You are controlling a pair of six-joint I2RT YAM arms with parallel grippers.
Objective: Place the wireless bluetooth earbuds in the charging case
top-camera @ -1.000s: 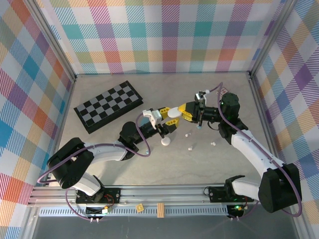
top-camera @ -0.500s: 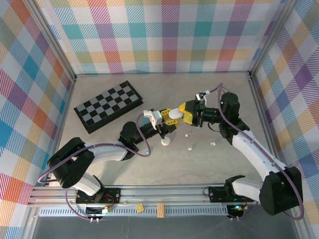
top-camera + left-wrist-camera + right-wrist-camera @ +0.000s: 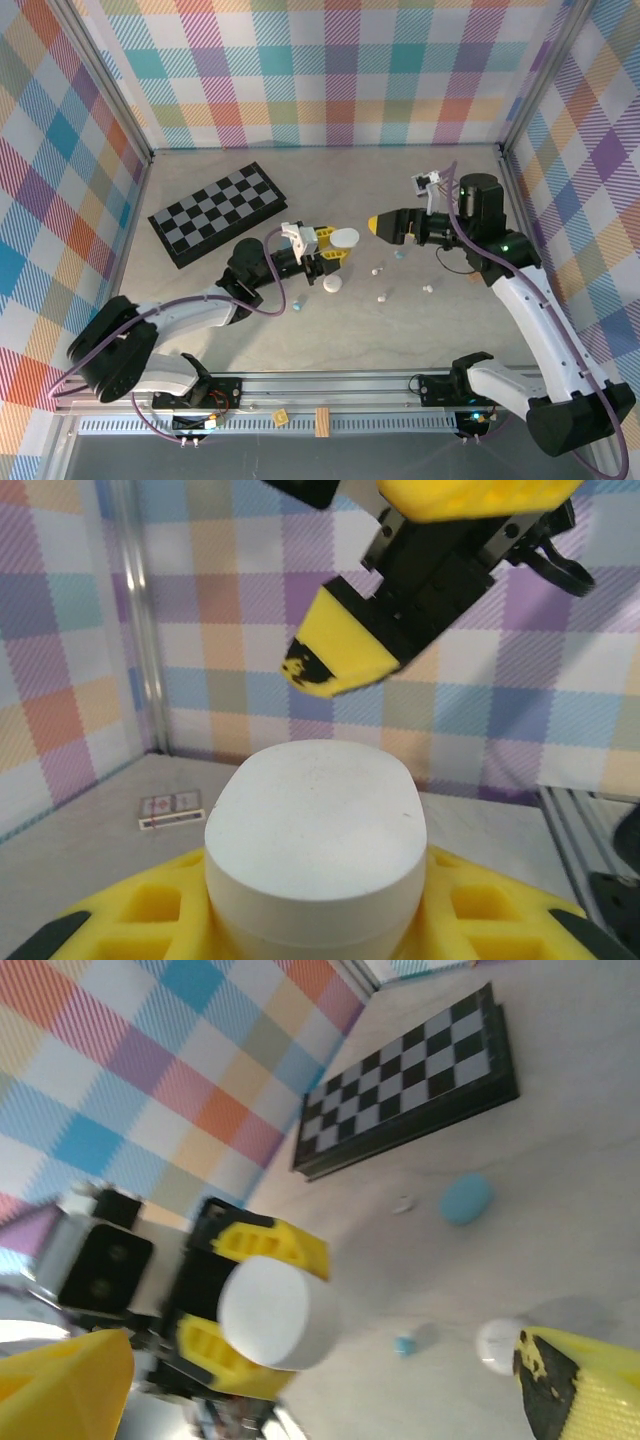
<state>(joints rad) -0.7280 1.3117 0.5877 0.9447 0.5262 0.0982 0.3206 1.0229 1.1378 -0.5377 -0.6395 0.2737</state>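
Note:
My left gripper [image 3: 338, 242] is shut on a white oval charging case [image 3: 343, 237], held above the table with its flat face turned to the right. In the left wrist view the case [image 3: 315, 820] sits between my yellow fingers [image 3: 150, 910]. My right gripper [image 3: 384, 224] stands open a short way right of the case, with nothing in it; its fingers [image 3: 340, 650] point toward the case. Tiny white earbuds [image 3: 376, 270] [image 3: 383, 296] [image 3: 427, 289] and a pale blue one [image 3: 400, 254] lie on the table below. The right wrist view shows the held case [image 3: 275, 1310].
A second white case [image 3: 331, 284] and a blue case [image 3: 298, 302] lie on the table under the left arm. A folded chessboard [image 3: 220, 212] lies at the back left. Plaid walls and metal rails close in the table. A small card [image 3: 170, 810] lies by the far wall.
My right gripper has opened and drawn back to the right, away from the held case. The left arm has sunk slightly, the case still in its grip.

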